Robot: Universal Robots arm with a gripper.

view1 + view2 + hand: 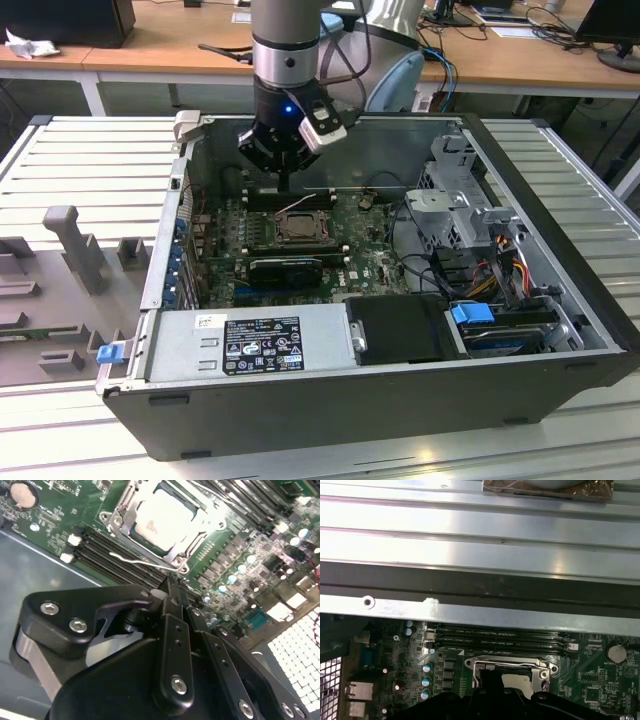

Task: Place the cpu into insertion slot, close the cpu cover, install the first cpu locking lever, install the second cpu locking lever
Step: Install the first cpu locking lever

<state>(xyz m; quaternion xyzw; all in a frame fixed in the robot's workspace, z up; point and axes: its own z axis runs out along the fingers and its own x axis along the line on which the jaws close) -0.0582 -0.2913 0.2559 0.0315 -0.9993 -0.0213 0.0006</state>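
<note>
Now my end effector [284, 183] hovers just above memory slots [120, 555], fingers look pinched together, holding nothing I see. Chip [162, 515] sits in socket [167, 522], beside fingertips toward case front. Cover [125, 512] looks down; lever [132, 560] loose.

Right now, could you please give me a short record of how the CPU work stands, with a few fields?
cpu: lying flat in the insertion slot
cpu cover: closed over the chip, which shows through its window
lever: thin wire beside the socket, along the memory slots; it is not latched
claw: above the board, beside the socket, holding nothing visible
surroundings: open computer case on a slatted table
</note>
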